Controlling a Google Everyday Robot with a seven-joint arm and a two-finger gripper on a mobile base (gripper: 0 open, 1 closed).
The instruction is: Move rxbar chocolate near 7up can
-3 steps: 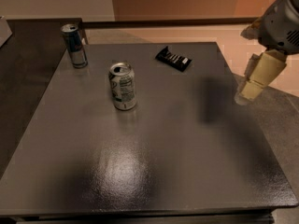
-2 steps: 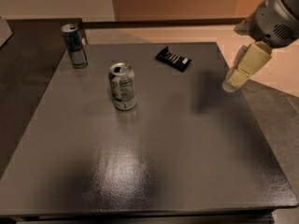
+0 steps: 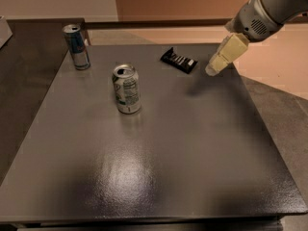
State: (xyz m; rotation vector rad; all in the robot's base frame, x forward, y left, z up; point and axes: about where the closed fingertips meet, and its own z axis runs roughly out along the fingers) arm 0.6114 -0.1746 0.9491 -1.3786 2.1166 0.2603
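Observation:
The rxbar chocolate is a small flat black wrapper with white stripes, lying near the far edge of the grey table. The 7up can stands upright, white and silver with green print, left of centre and nearer to me than the bar. My gripper comes in from the upper right on a white arm, its cream fingers pointing down-left. It hovers just right of the bar, above the table, apart from the bar.
A taller slim blue-and-silver can stands at the table's far left corner. A light floor lies beyond the table's far and right edges. A white object's corner shows at the far left.
My gripper has moved left and toward the far edge, from off the table's right side to just beside the bar. The cans and the bar have not moved.

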